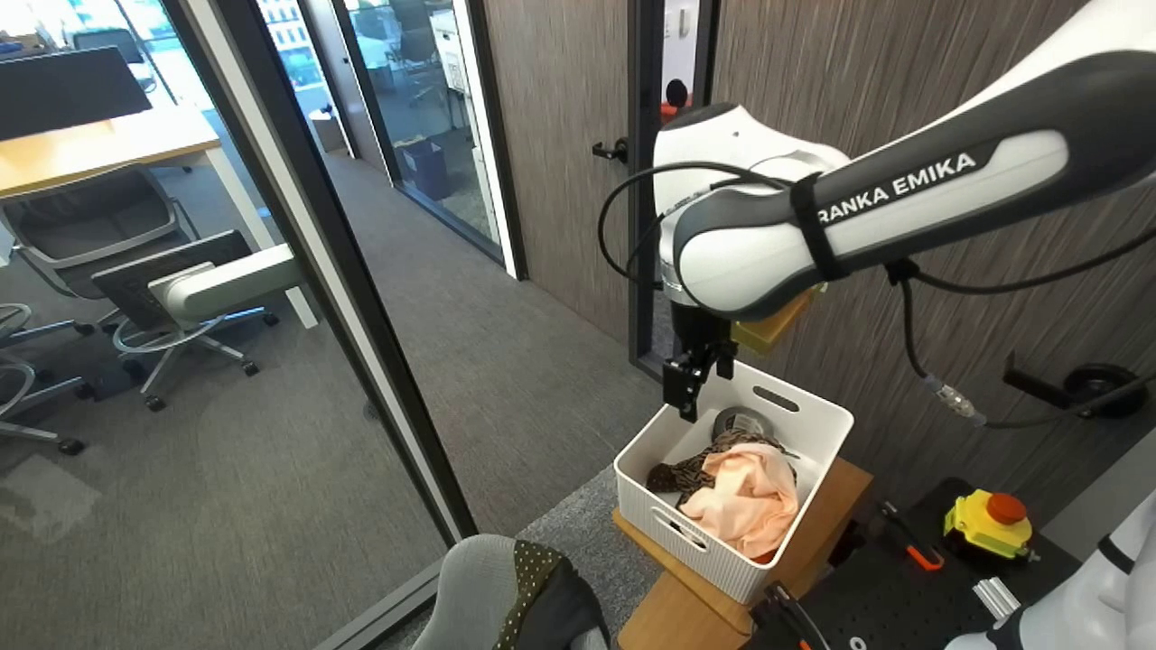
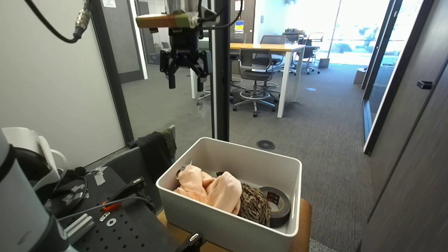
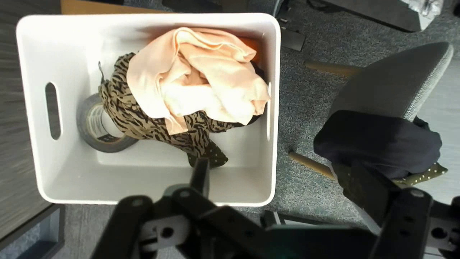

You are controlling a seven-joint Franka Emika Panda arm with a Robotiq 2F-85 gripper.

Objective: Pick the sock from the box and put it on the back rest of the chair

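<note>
Far left in an exterior view there was part of the arm (image 2: 26, 206), then a black perforated board (image 2: 120, 239) with a metal rail (image 2: 79, 226) and a washer (image 2: 109, 223) lying on it. Just past that stood the chair (image 2: 126, 163), a dark cloth (image 2: 150, 155) slung over its grey back rest (image 3: 384, 86) and a dotted olive cloth (image 2: 169, 141) touching it. Next over was the gripper (image 2: 186, 84), hanging in midair higher than the rim of the box (image 2: 227, 231), and its jaws were spread pretty wide. From the wrist camera, one jaw overlapped the box and the other overlapped the cloth on the chair. The box itself sat on a wooden table (image 2: 306, 217), and it was kind of a jumble in there: a crumpled peach cloth (image 2: 224, 192) at the chair end, piled over a brown cloth (image 2: 253, 206) with black stripes, which partly covered a roll of dark tape (image 2: 280, 219). The wrist view also had a dotted dark scrap (image 3: 215, 156) poking out from under the striped one, plus something orange (image 3: 253, 46) in a corner that I couldn't identify. Honestly, with fabric both in the box and on the chair, I couldn't tell which piece was the sock. Way over on the right, past the grey carpet (image 2: 336, 175), stood a dark wood-grain panel (image 2: 402, 157) with a black handle (image 2: 424, 84).
</note>
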